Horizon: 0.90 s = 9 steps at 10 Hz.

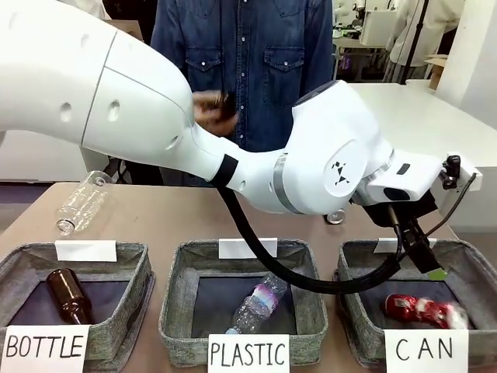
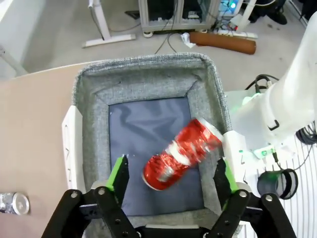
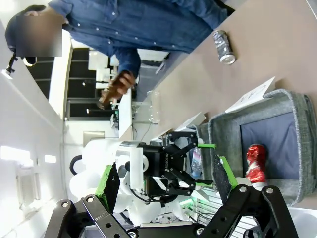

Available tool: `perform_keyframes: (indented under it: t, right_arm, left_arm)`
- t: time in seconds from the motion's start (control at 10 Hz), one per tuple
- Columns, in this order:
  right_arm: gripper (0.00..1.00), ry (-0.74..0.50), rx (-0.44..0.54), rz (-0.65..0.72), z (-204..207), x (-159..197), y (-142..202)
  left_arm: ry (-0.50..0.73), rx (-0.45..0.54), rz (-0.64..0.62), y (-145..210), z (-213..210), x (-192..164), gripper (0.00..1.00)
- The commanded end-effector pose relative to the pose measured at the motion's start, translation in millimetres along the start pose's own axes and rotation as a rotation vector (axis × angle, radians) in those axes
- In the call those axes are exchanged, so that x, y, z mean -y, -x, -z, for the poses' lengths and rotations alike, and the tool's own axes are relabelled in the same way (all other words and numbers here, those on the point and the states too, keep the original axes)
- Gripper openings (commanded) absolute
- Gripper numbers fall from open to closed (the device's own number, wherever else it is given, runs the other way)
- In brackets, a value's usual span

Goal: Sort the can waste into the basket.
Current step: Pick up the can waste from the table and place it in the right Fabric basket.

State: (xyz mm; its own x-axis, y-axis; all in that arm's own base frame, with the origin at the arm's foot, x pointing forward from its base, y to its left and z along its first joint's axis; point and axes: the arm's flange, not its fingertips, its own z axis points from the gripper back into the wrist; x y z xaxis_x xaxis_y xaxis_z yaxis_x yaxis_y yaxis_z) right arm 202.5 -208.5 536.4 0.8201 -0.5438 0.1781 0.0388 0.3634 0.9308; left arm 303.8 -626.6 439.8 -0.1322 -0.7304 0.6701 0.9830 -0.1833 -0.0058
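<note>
Left wrist camera directly above basket [image 2: 143, 77]

**Crushed red can [image 2: 181, 154] inside the basket [image 2: 143, 79]; dark can [image 3: 224, 47] outside it on the table [image 3: 282, 34].**
The red can is dented and carries white marks. It lies on its side, slanted across the basket's dark inner base and near one side wall. The basket is rectangular, of grey woven fabric, and stands upright with a white "CAN" sign at its front. The dark can has a silver top and lies on its side on the bare tabletop, beyond the basket's far wall and apart from it.
</note>
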Motion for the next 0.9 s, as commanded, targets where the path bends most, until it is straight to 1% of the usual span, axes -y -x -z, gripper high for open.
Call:
perform_keyframes:
  t: [0.0,0.2,0.3,0.4,0.5,0.6,0.7,0.8]
  right_arm:
    - [1.00,-0.006,0.002,-0.003,-1,-3,0]
    - [1.00,-0.006,0.002,-0.003,-1,-3,0]
    - [1.00,0.000,0.000,0.000,0,0,0]
    - [1.00,0.010,-0.020,-0.015,3,-3,0]
    - [1.00,-0.002,-0.035,-0.014,11,-9,-2]
    - [1.00,0.008,-0.050,-0.018,22,-15,-3]
    - [1.00,0.022,-0.076,-0.040,36,-25,-2]
    - [1.00,0.031,-0.116,-0.079,53,-38,3]
  left_arm:
    - [-0.024,0.018,-0.014,0,-13,7,1.00]
    - [0.006,-0.011,-0.051,-2,-30,17,1.00]
    - [0.073,-0.011,-0.066,-6,-55,40,1.00]
    - [0.079,-0.095,-0.103,-3,-90,72,1.00]
    - [0.102,-0.140,-0.136,12,-138,103,1.00]
    - [0.067,-0.124,-0.173,28,-177,124,1.00]
    - [-0.025,-0.119,-0.239,44,-217,139,1.00]
    - [-0.080,-0.092,-0.303,61,-256,151,1.00]
